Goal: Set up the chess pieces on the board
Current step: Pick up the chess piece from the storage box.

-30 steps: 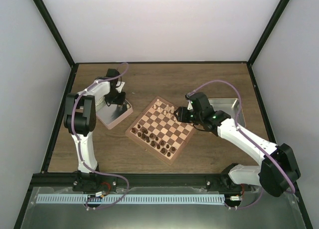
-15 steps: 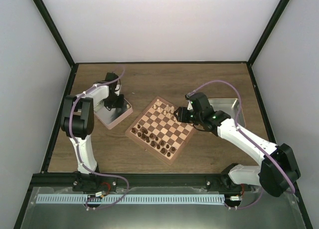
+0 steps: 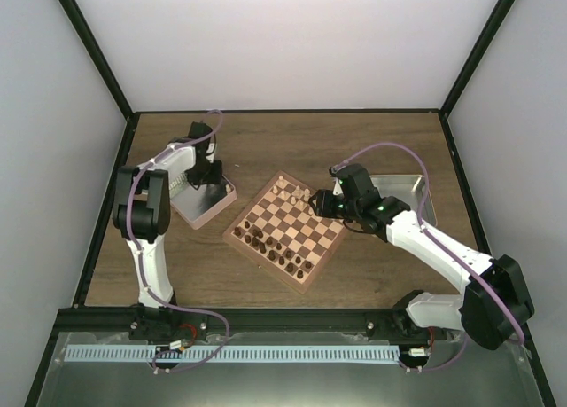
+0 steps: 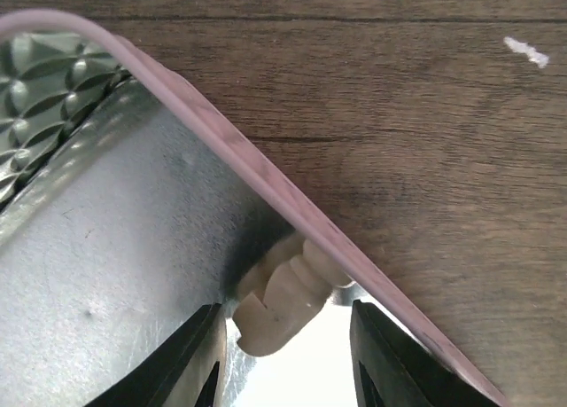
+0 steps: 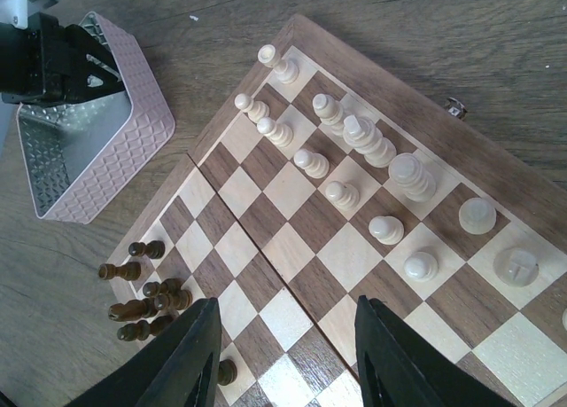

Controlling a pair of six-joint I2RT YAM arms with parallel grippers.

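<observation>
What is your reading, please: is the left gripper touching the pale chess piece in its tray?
Apart. The left wrist view shows the left gripper straddling the chess piece, with tray floor visible between it and each finger.

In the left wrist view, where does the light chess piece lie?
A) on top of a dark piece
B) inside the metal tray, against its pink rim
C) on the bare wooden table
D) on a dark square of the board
B: the light piece lies on its side on the shiny floor of the tray, right against the pink rim.
</observation>
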